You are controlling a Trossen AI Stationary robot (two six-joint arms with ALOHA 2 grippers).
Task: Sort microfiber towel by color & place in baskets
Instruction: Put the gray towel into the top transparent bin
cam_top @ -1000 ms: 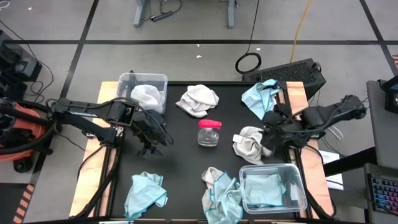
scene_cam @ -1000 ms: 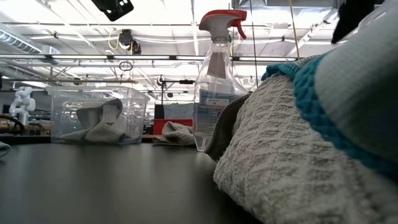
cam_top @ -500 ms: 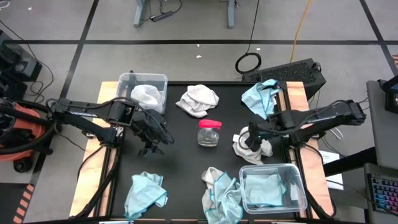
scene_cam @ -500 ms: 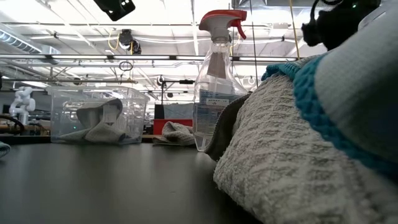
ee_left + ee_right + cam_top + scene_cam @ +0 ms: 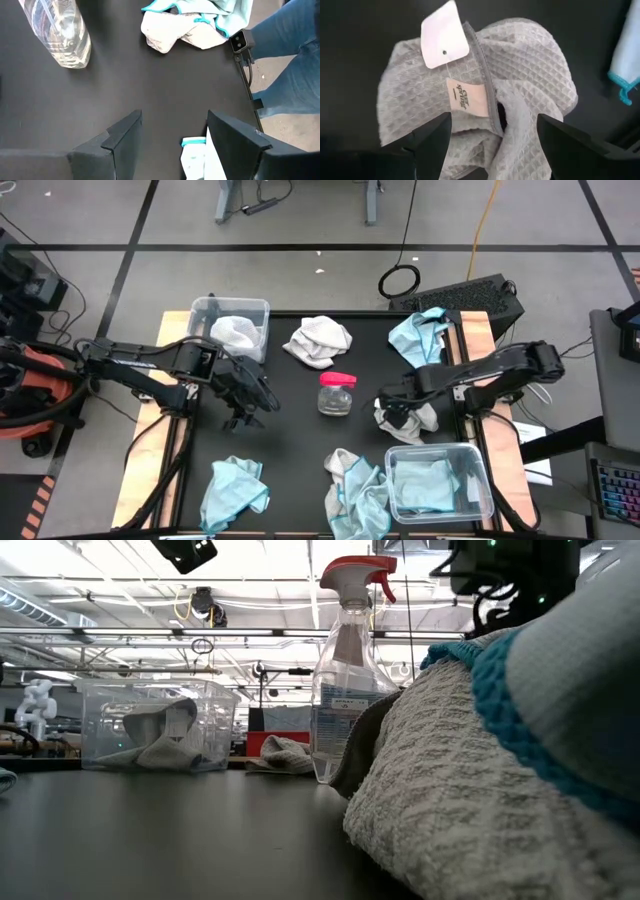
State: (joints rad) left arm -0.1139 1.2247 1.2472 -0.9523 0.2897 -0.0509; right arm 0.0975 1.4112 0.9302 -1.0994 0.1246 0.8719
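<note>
A crumpled grey waffle towel (image 5: 412,418) (image 5: 485,75) with two small tags lies on the black table, right of the middle. My right gripper (image 5: 393,404) (image 5: 492,142) hangs open just above it, one finger on either side of the heap. My left gripper (image 5: 247,402) (image 5: 172,135) is open over bare table near the left side. The far-left basket (image 5: 205,308) holds a white-grey towel (image 5: 236,333). The near-right basket (image 5: 478,465) holds a light blue towel (image 5: 425,485). Other towels lie loose: white (image 5: 318,340), blue (image 5: 420,335), blue (image 5: 235,485), and a mixed heap (image 5: 355,485).
A clear spray bottle with a red top (image 5: 337,392) (image 5: 348,670) stands mid-table, just left of the grey towel. The mixed heap fills the low view's right (image 5: 480,790). A person's jeans (image 5: 295,60) show beyond the table edge in the left wrist view. Bare table lies between the arms.
My right gripper has come down toward the grey towel and has come into the low view from above. The left arm and the towels have stayed where they were.
</note>
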